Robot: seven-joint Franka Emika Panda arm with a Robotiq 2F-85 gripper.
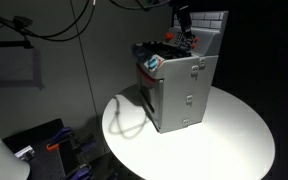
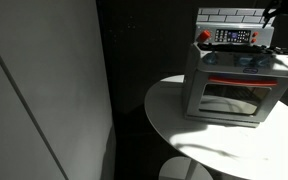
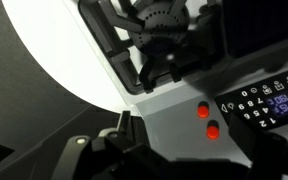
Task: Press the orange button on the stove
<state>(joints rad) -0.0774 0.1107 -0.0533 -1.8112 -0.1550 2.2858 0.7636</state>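
The grey toy stove [image 1: 179,95] [image 2: 232,88] stands on a round white table [image 1: 234,140] [image 2: 174,125]. Its white brick-pattern back panel [image 2: 232,15] carries a black control panel [image 3: 269,100]. In the wrist view two small orange-red buttons sit close together on the grey face left of the keypad, one [image 3: 203,110] above the other [image 3: 213,130]. I cannot tell which is the orange button. They show as a red spot in an exterior view [image 2: 205,36]. My gripper [image 1: 187,35] [image 3: 184,165] hovers over the stove top near the back panel, close to the buttons. Its jaws are dark and blurred.
A black burner [image 3: 164,25] and black grates sit on the stove top. The oven door with its handle [image 2: 232,82] faces the front. Dark curtains surround the table. Cables hang at the upper left [image 1: 44,25].
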